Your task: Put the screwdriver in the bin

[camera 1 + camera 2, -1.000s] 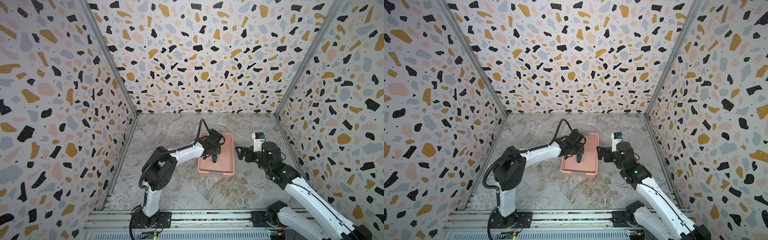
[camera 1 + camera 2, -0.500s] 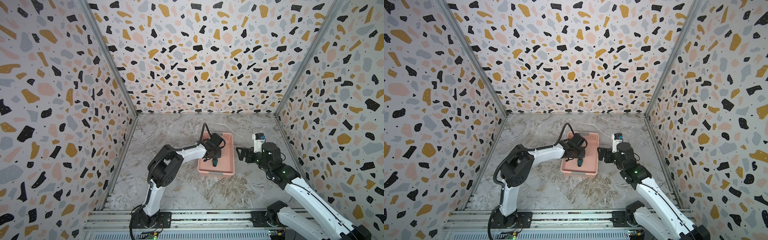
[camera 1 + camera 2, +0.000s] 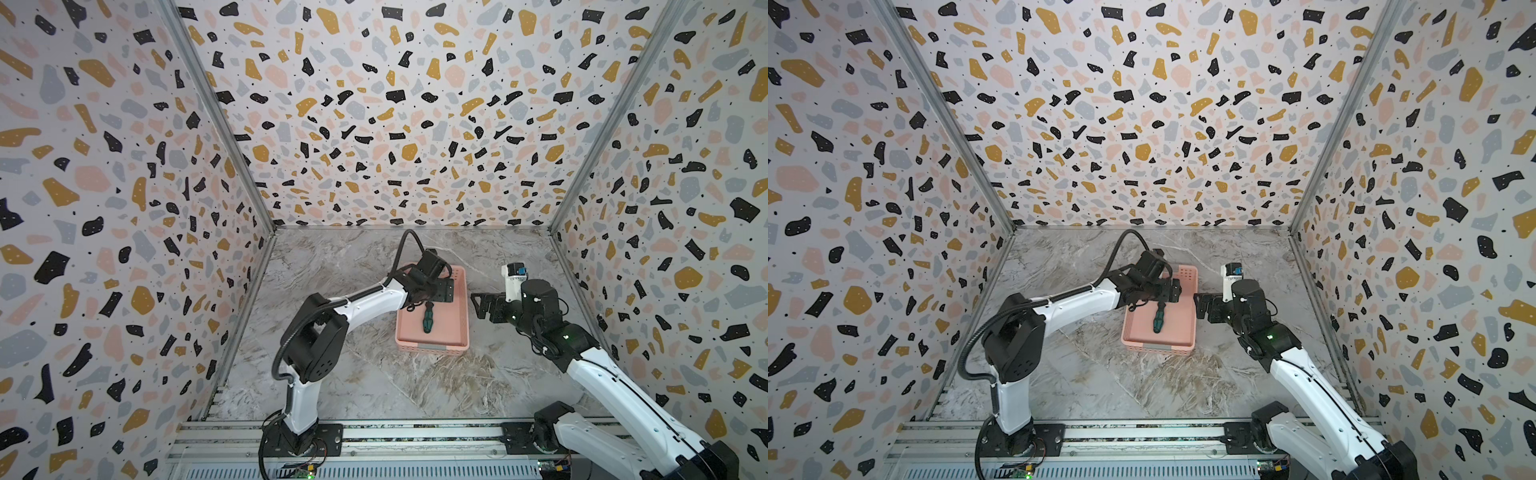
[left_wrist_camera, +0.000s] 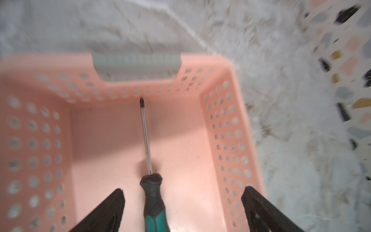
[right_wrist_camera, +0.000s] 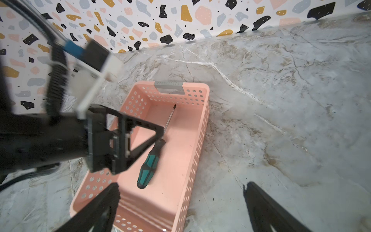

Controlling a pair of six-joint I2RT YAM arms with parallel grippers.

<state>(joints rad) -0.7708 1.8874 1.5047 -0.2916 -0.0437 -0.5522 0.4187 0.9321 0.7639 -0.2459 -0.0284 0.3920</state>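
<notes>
Grey marble tabletop [image 3: 374, 374] — terrazzo-patterned walls [image 3: 395, 124] on 3 sides.

Both top views are bright, evenly lit and sharp, with walls bowing outward toward the frame edges, while the left wrist view is smeared by motion blur, perhaps worst at its right edge, and the right wrist view blurs only at its left side.

You have the screwdriver [image 4: 153, 202] lying flat on the floor of the bin [image 4: 226, 128], green-and-black handle near the middle, thin shaft pointing at one grey-tabbed short end. The bin, salmon-pink with perforated sides, sits level on the tabletop [image 3: 374, 374].
</notes>
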